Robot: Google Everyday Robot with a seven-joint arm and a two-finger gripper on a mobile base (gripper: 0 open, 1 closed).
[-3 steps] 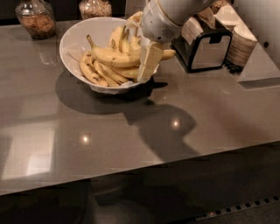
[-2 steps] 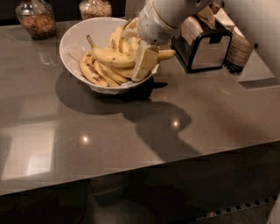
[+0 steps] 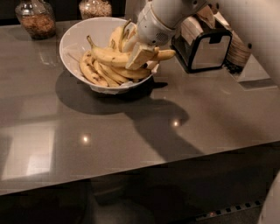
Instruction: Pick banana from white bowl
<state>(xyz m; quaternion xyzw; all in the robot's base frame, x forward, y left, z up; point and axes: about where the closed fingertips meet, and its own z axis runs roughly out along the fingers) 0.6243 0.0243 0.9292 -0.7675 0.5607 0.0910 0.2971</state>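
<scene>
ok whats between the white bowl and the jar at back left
Only bare counter, seen in the camera view. The gripper is down at the bananas in the white bowl.

Bench (image 3: 131, 144): grey, glossy, fills most of the frame.
- White bowl (image 3: 74, 39), upper centre-left, holding bananas (image 3: 105, 56).
- Glass jar (image 3: 36, 18), upper left corner.
- Second jar (image 3: 95, 8), top edge.
- Black-framed holder (image 3: 205, 48), upper right.
- Stack of dishes (image 3: 238, 50), beside the holder.

Claw (image 3: 140, 56): over the bowl's right side, among the bananas.

A kitchen or pantry, judging by the grey desk (image 3: 131, 153) bearing glass food jars (image 3: 36, 17) and a white bowl (image 3: 74, 39) of bananas (image 3: 107, 57). The hand (image 3: 140, 57) sits among those bananas.
</scene>
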